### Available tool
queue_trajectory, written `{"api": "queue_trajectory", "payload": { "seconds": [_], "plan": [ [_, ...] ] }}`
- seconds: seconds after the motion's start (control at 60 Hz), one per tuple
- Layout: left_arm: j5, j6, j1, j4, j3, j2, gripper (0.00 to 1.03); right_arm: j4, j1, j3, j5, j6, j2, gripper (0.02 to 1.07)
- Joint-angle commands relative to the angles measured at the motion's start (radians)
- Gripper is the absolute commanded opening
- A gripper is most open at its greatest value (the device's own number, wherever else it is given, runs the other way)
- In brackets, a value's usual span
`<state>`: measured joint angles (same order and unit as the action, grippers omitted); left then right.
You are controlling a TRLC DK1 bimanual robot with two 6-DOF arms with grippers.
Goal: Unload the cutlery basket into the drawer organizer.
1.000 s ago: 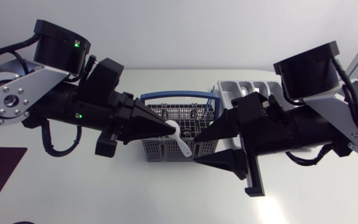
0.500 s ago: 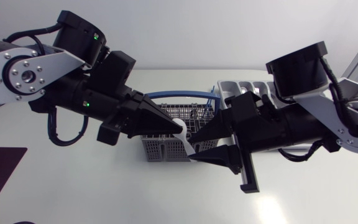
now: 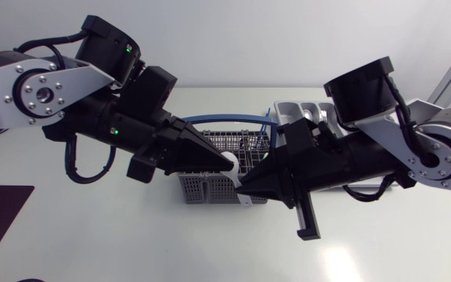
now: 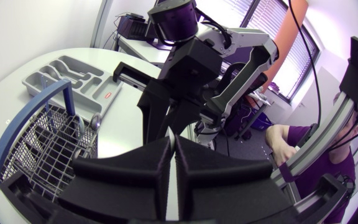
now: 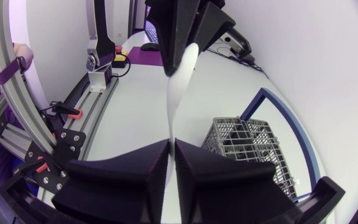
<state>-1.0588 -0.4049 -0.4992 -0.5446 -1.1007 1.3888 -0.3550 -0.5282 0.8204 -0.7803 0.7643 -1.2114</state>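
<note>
The white spoon (image 3: pixel 234 177) hangs just above the cutlery basket (image 3: pixel 198 188), held at both ends. The left tool (image 3: pixel 224 162) is clenched on its bowl end and the right tool (image 3: pixel 245 191) on its handle. The drawer organizer (image 3: pixel 288 114) lies just beside the basket on the desk (image 3: pixel 131 235), under the right arm.

Robot lab: twin arms (image 3: pixel 45 94), white table (image 3: pixel 92 235)

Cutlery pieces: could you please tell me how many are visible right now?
2. A white spoon is held above the basket by the left gripper and the right gripper; a metal spoon stands in the basket. The arms may hide others.
</note>
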Motion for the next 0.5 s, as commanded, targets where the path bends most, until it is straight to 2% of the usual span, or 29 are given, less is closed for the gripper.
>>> {"api": "queue_trajectory", "payload": {
  "seconds": [0.0,0.117,0.133,0.267,0.317,0.417,0.483],
  "plan": [
    [-0.018,-0.023,-0.002,-0.008,-0.030,0.015,0.04,0.010,0.007,0.008,-0.005,0.029,-0.008,0.08],
    [-0.018,-0.022,0.002,-0.005,-0.034,0.019,0.05,0.002,0.011,-0.001,-0.005,0.032,0.003,0.08],
    [-0.018,-0.022,0.005,-0.003,-0.036,0.019,0.08,0.001,0.011,-0.001,-0.005,0.032,0.004,0.08],
    [-0.018,0.012,0.050,0.003,-0.065,0.015,0.53,-0.024,0.016,-0.009,-0.004,0.035,0.024,0.08],
    [-0.018,0.029,0.067,0.006,-0.082,0.013,0.65,-0.033,0.023,-0.012,-0.002,0.035,0.038,0.08],
    [-0.015,0.064,0.113,0.009,-0.119,0.003,0.81,-0.081,0.063,-0.013,0.001,0.055,0.078,0.08],
    [-0.007,0.087,0.143,0.018,-0.133,-0.007,0.83,-0.113,0.106,-0.018,0.003,0.076,0.110,0.08]
  ]
}}
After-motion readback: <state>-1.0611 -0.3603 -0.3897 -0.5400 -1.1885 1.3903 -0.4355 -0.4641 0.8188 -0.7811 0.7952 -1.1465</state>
